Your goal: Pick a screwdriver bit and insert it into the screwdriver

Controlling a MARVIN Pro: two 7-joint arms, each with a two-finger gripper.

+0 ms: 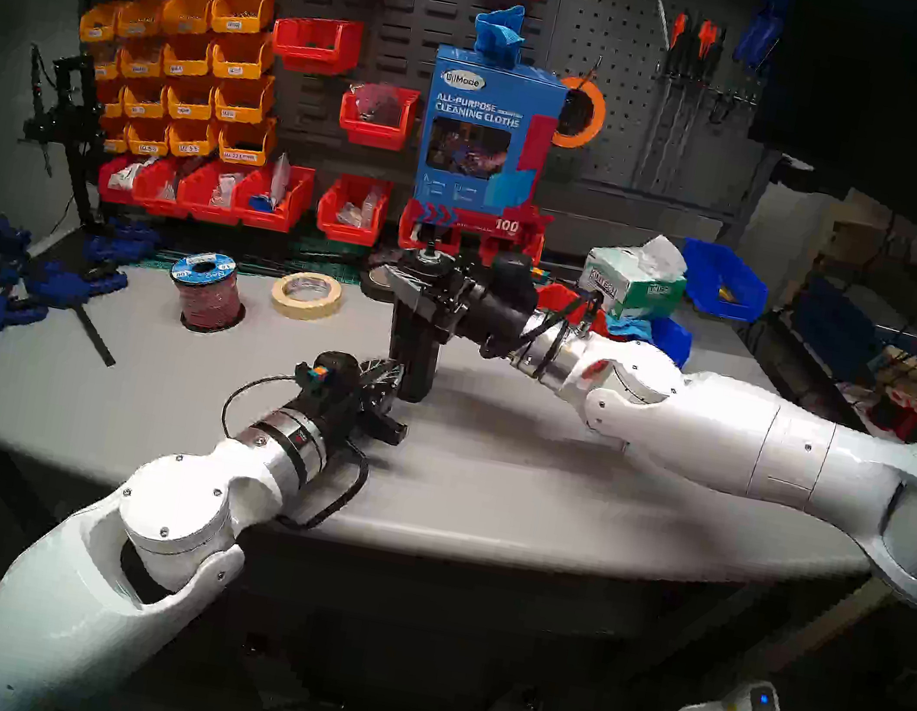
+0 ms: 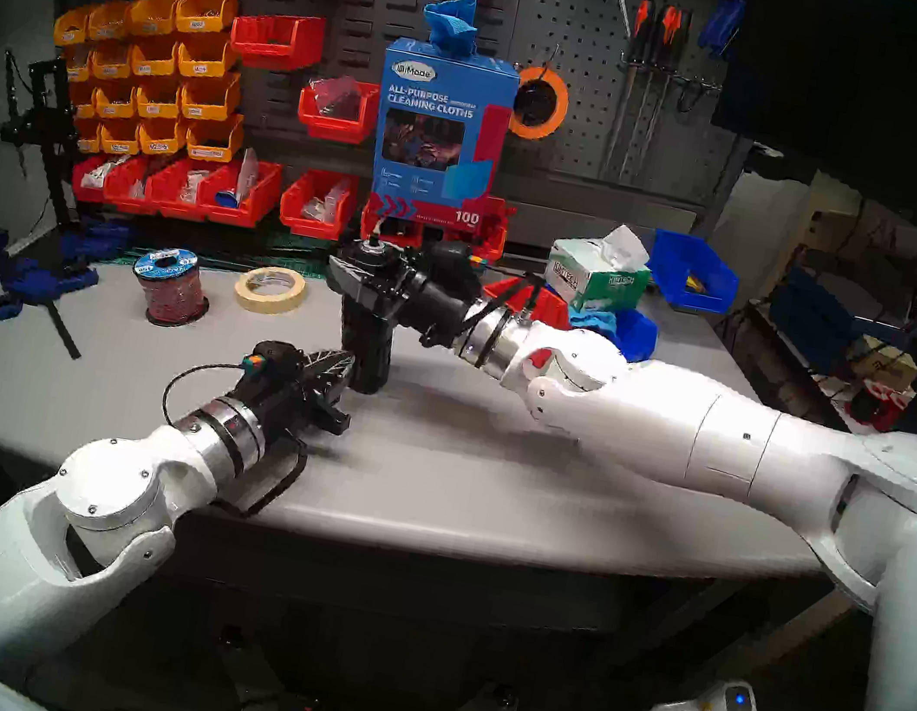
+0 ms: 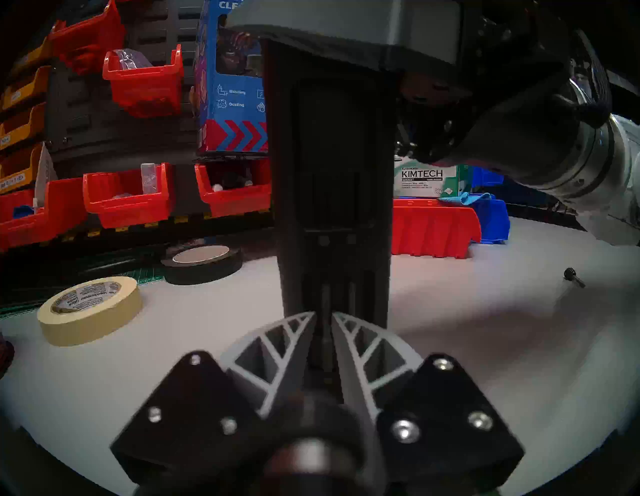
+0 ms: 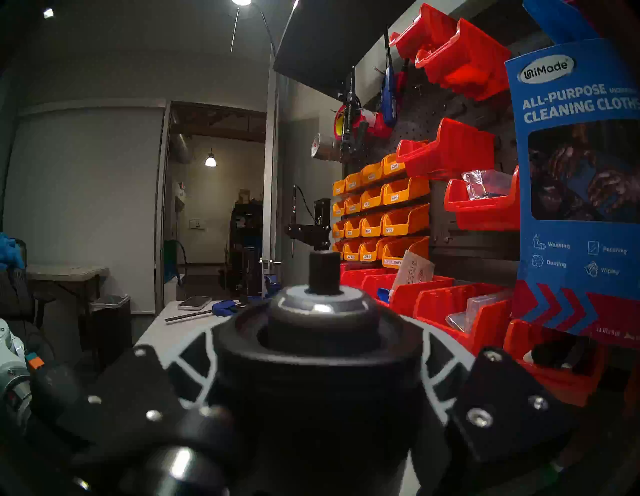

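The screwdriver point(image 1: 416, 338) point(image 2: 367, 342) is a thick black column standing upright on the grey table. My right gripper point(image 1: 424, 278) point(image 4: 318, 346) is shut around its top, just under the silver ring and the socket point(image 4: 323, 273). My left gripper point(image 1: 401, 381) point(image 3: 324, 317) lies low on the table at the slotted lower half of the screwdriver point(image 3: 332, 156). Its two ribbed fingers are still open on either side of a thin dark screwdriver bit point(image 3: 325, 332) that stands in a slot at the base.
A masking tape roll point(image 3: 90, 310) and a black tape roll point(image 3: 202, 263) lie to the left of the tool, with a wire spool point(image 1: 207, 292) further left. A small black-knobbed pin point(image 3: 573, 277) lies to the right. Red bins point(image 1: 204, 191), a blue cloth box point(image 1: 485, 137) and a tissue box point(image 1: 633, 282) line the back.
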